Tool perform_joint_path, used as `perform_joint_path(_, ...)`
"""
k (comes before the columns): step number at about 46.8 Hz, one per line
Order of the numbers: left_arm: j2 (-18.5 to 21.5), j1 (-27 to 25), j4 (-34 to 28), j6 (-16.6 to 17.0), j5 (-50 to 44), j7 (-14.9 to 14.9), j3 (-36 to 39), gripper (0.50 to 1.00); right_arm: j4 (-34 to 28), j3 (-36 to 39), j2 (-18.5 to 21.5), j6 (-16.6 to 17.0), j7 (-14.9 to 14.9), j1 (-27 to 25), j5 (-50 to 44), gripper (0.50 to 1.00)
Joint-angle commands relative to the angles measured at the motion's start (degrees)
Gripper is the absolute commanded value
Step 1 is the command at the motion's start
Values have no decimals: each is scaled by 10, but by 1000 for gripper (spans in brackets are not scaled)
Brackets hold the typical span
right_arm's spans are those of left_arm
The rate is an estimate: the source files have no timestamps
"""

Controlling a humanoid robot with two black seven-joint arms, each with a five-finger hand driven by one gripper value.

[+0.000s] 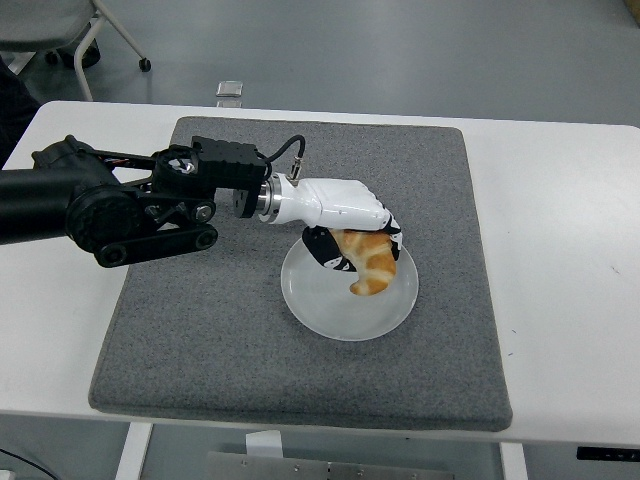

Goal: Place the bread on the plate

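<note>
The left hand [352, 232] grips the bread [372, 265] over the plate [322, 310] at its one-o'clock side — still being lowered — release comes next.

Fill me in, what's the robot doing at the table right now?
The left hand is holding a croissant over the white plate, which sits on a grey mat on the white table. The fingers are closed around the croissant's upper part and its lower tip hangs down over the plate's middle. I can't tell whether the tip touches the plate yet. It hasn't been released. The right arm is out of view.
</note>
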Motion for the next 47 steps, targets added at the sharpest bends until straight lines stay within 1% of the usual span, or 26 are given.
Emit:
perform_joint_path(1,-1,2,3,0,0,0,1,500,0,0,0,0,0,0,0,930)
perform_joint_path(9,-1,12,4,0,10,0,17,500,0,0,0,0,0,0,0,930)
perform_joint_path(18,-5,24,11,1,24,0,18,500,0,0,0,0,0,0,0,932)
perform_joint_path(47,-6,26,16,3,22,0,18,500,0,0,0,0,0,0,0,932)
